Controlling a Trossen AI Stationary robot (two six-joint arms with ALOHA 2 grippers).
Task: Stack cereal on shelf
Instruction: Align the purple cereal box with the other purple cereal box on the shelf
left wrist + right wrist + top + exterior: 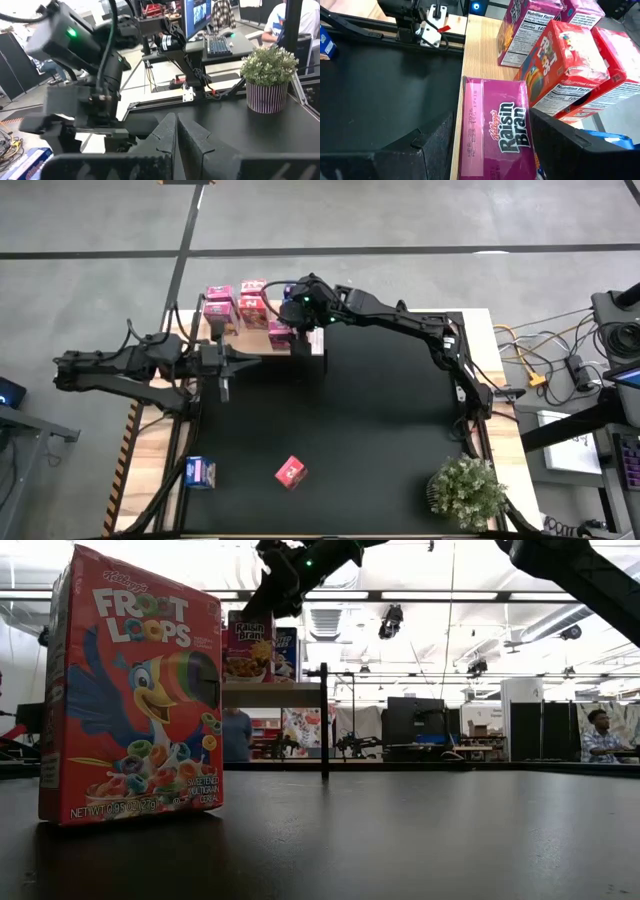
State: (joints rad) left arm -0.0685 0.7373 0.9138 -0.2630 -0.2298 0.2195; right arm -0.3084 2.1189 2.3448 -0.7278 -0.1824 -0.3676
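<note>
R gripper [485, 145] is up at the shelf [300, 345], fingers wide apart on both sides of a pink Raisin Bran box [496, 127], not squeezing it. More cereal boxes [235, 303] stand next to it on the shelf. L gripper [224, 385] waits over the mat's left edge, fingers shut tight, holding nothing. A Froot Loops box [290, 472] & a blue box [200, 472] sit on the mat [340, 420] at the front.

Open black mat [350, 410] mid-table; cereal boxes [240, 305] crowding the shelf [300, 345] corner.

Right claw [490, 145] spread; left claw [177, 135] closed.
</note>
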